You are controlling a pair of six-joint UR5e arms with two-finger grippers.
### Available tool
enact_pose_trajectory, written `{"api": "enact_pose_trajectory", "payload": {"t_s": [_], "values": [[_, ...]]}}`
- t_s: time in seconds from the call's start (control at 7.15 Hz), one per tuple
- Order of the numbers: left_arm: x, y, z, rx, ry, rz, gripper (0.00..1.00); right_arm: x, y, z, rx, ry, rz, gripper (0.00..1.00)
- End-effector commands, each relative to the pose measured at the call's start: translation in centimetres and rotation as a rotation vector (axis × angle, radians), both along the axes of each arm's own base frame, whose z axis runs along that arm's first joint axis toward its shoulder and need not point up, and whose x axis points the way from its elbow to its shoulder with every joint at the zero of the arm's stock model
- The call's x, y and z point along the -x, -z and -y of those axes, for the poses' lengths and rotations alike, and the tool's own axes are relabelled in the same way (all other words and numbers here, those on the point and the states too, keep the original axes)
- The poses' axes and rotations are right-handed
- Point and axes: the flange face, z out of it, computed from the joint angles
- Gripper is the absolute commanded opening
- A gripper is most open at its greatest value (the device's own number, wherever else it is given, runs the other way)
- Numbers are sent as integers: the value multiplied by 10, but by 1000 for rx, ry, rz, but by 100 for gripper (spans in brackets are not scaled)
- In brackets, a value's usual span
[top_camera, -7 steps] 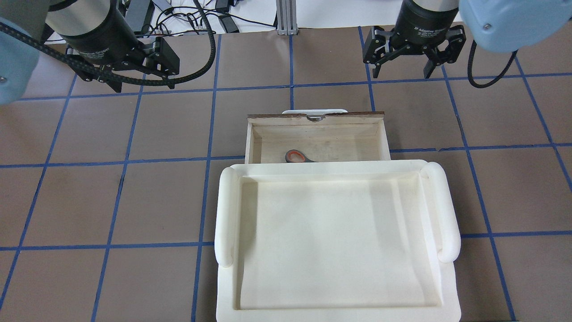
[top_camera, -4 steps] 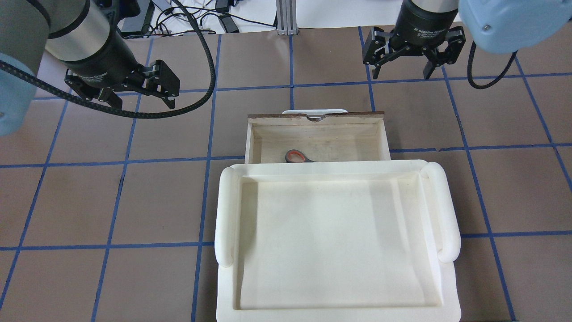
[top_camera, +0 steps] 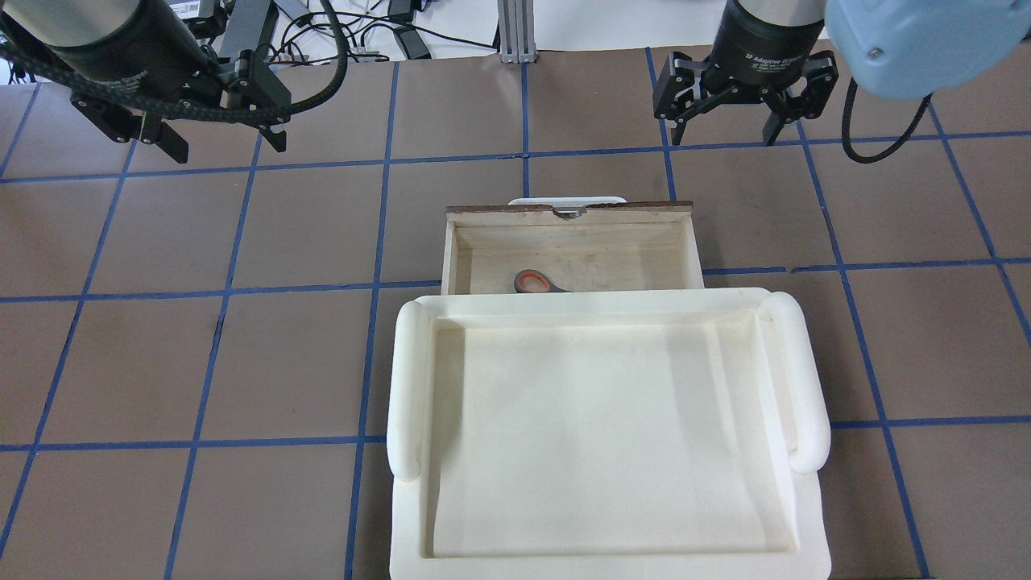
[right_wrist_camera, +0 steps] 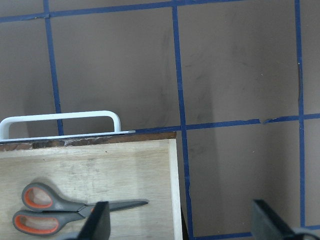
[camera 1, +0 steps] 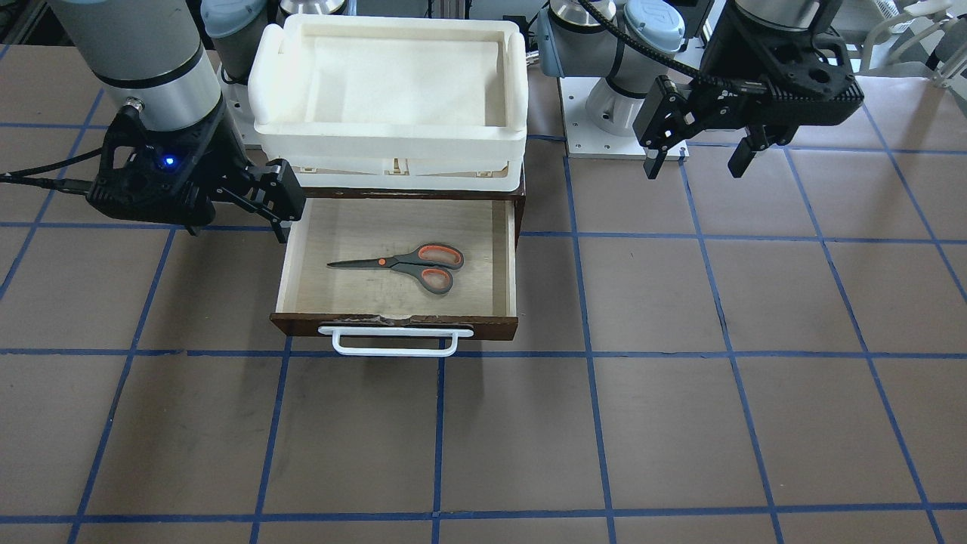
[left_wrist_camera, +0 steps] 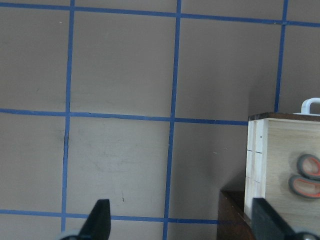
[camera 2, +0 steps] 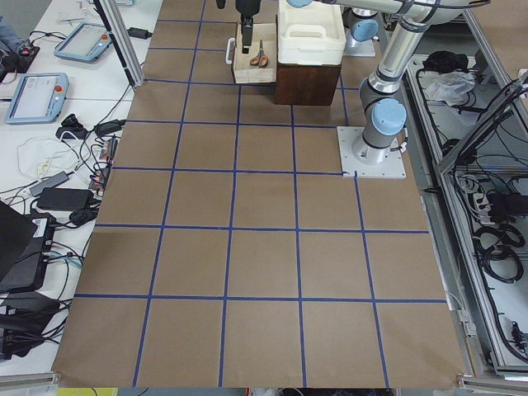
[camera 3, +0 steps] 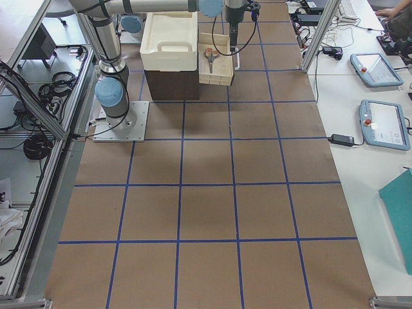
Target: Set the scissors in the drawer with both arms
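Scissors [camera 1: 408,264] lie in drawer [camera 1: 400,326]; left gripper [top_camera: 228,147], right gripper [top_camera: 725,133] gape empty.

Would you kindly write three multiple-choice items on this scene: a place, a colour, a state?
1. Where are the scissors? A table; B drawer; C tray.
2. Handle colour? A white; B orange; C blue.
3. Left end effector? A shut on scissors; B shut on handle; C open, empty.
Answers: B, they lie on the drawer's floor. A, the bar is white. C, its fingers stand apart, nothing between.
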Motion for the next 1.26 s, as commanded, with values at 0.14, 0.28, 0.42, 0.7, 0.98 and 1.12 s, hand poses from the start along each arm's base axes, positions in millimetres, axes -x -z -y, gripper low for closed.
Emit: {"api": "enact_pose_trajectory", "payload": {"t_s": [0.14,0.28,0.42,0.7,0.98,1.12], "values": [[0,20,5,107,90,19,100,1,0,0,0,1,-1,100],[-1,17,3,109,86,32,100,0,0,0,0,0,1,100],[0,18,2,104,89,26,100,1,0,0,2,3,1,100],[0,20,1,93,90,25,100,0,0,0,2,3,3,100],[0,20,1,93,92,24,100,1,-1,1,11,3,3,100],[1,23,0,89,92,22,100,1,-1,1,8,3,3,100]]}}
